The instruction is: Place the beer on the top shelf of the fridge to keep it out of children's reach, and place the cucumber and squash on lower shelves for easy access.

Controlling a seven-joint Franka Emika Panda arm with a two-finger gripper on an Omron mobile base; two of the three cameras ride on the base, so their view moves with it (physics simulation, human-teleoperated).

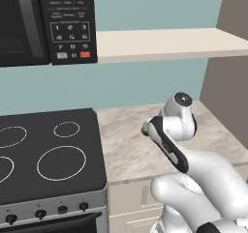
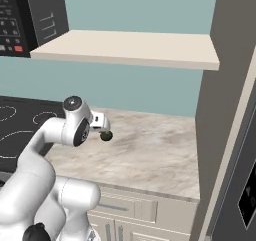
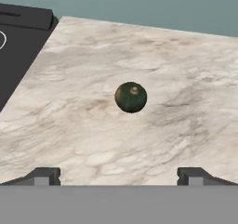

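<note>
Where the left base view looks down over the arm, the marble counter (image 1: pixel 126 140) runs between the black stove top (image 1: pixel 48 152) on the left and the grey fridge (image 1: pixel 230 67) wall on the right. The arm's elbow covers most of the hand; just a small olive bit of the squash (image 1: pixel 144 129) peeps out at its left edge. A microwave (image 1: pixel 48 24) hangs over the stove, and a cream shelf (image 1: pixel 169 43) crosses the far wall.

From the right base view, the squash (image 2: pixel 106 135) sits on the counter (image 2: pixel 150 155) just beyond the white hand, near the stove side and well apart from the fridge (image 2: pixel 225 110) at the right.

In the hand view, the gripper (image 3: pixel 119 176) holds nothing, its two dark tips standing wide apart at the bottom. The squash (image 3: pixel 130 97) rests alone on the marble (image 3: pixel 186 116) ahead, centred between the tips but farther off, its pale spot facing up. The stove's dark corner (image 3: pixel 18 46) lies at far left.
</note>
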